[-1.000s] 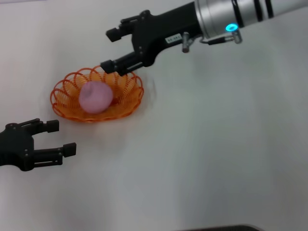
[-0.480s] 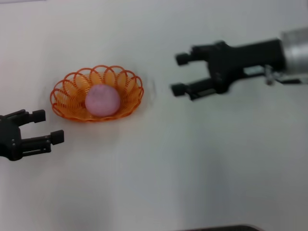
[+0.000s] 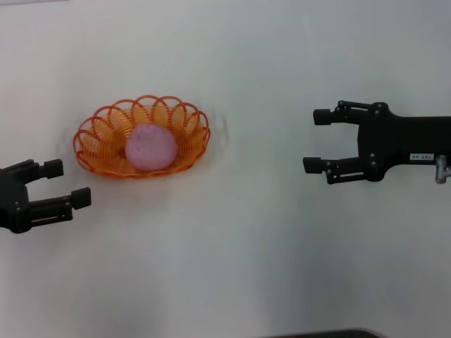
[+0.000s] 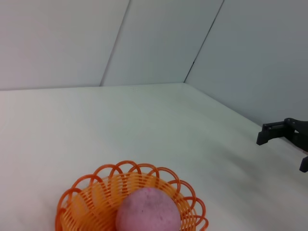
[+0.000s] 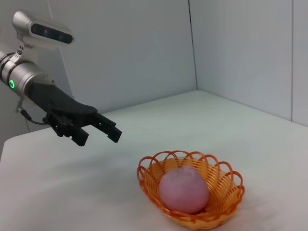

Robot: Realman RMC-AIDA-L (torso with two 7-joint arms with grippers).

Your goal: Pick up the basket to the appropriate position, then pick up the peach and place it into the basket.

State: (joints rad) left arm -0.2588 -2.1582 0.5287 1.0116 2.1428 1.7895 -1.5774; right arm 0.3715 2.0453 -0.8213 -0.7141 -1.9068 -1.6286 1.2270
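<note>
The orange wire basket (image 3: 95, 137) sits on the white table at the left in the head view. The pink peach (image 3: 150, 146) lies inside it. Both also show in the left wrist view, basket (image 4: 86, 197) and peach (image 4: 147, 211), and in the right wrist view, basket (image 5: 226, 185) and peach (image 5: 184, 190). My left gripper (image 3: 67, 184) is open and empty, near the table's left edge, just in front of the basket. My right gripper (image 3: 316, 141) is open and empty, far to the right of the basket.
The white table (image 3: 232, 267) stretches around the basket. Grey walls stand behind it in the wrist views. The left arm (image 5: 62, 113) shows in the right wrist view, and the right gripper's fingertips (image 4: 269, 134) show in the left wrist view.
My right gripper has pulled away from the basket, moving far to the right and lower in the head view. The peach has settled in the basket. My left gripper drew back slightly to the left.
</note>
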